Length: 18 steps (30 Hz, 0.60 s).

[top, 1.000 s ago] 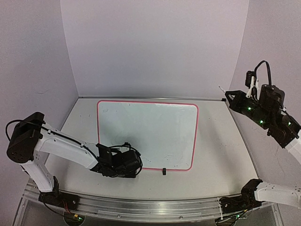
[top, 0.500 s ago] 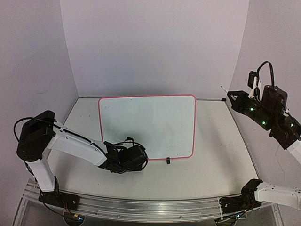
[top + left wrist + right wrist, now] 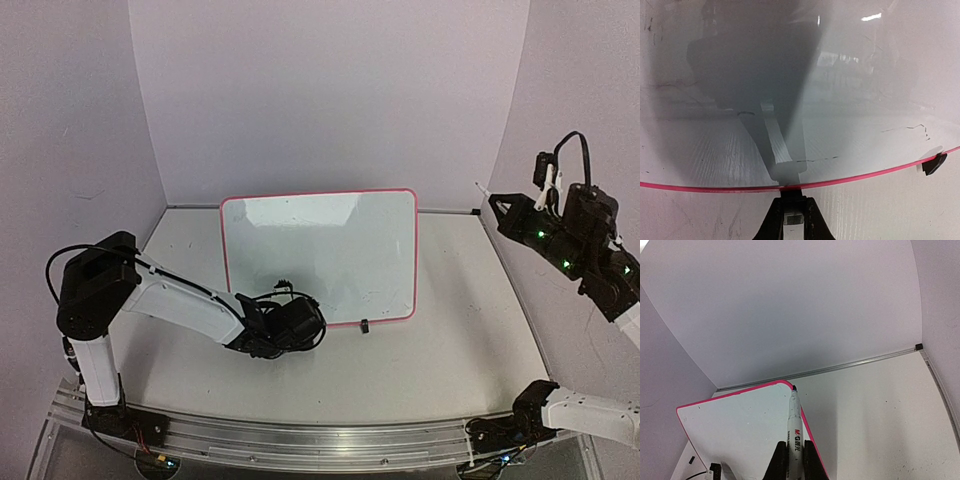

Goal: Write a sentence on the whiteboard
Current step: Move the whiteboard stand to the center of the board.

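Board [image 3: 330, 250] stands raised on its near long edge at mid-surface, white face toward the arms, red-pink rim [image 3: 320, 194] uppermost; whether fully upright or leaning back, cannot tell. Left hand [image 3: 296, 322] sits low at the board's bottom rim, left of centre, pressed together and pinching a black clip on that rim. The left wrist view confirms this: dark fingers [image 3: 771, 226] are clamped on the black clip just below the red edge, and the board face above them carries grey reflections and a few faint dark scuffs. Another black clip foot [image 3: 364, 325] is on the bottom rim, right of the hand, near the surface [image 3: 450, 340]. Right hand [image 3: 497, 206] hangs high at the right side, well apart from the board, closed on a white marker [image 3: 794, 426]. The marker is uncapped, its dark tip pointing away from the hand.
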Motion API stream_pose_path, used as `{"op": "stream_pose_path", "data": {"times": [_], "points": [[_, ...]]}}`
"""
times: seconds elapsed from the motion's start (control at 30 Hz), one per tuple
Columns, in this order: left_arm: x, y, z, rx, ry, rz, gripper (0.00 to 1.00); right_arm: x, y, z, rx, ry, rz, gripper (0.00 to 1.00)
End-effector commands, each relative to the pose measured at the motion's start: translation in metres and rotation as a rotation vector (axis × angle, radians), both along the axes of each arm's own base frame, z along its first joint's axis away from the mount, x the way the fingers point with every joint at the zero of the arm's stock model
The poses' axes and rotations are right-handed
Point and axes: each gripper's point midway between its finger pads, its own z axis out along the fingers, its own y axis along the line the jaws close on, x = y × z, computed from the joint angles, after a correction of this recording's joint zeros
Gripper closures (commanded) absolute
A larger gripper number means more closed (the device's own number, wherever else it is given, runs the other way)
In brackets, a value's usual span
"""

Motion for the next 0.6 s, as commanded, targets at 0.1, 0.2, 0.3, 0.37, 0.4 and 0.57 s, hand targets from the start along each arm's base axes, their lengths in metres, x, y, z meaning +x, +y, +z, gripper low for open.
{"op": "stream_pose_path", "data": {"times": [0.1,0.2,0.3,0.37,0.4,0.57], "points": [[0.016,-0.028,0.039,-0.128,-0.083,-0.012,0.8,0.001,-0.005,-0.002,-0.005,0.004,-0.027,1.0],[0.013,-0.028,0.047,-0.123,-0.098,-0.028,0.68,0.001,-0.006,-0.002,-0.006,0.004,-0.03,1.0],[0.011,-0.025,0.058,-0.131,-0.114,-0.033,0.63,0.002,-0.006,-0.004,-0.008,0.007,-0.032,1.0],[0.007,-0.022,0.065,-0.139,-0.112,-0.045,0.6,0.001,-0.006,-0.004,-0.009,0.008,-0.031,1.0],[0.005,-0.019,0.068,-0.14,-0.108,-0.051,0.58,0.001,-0.006,-0.004,-0.009,0.007,-0.032,1.0],[-0.01,0.003,0.092,-0.141,-0.093,-0.095,0.37,0.0,-0.008,-0.002,-0.015,0.003,-0.032,1.0]]}}
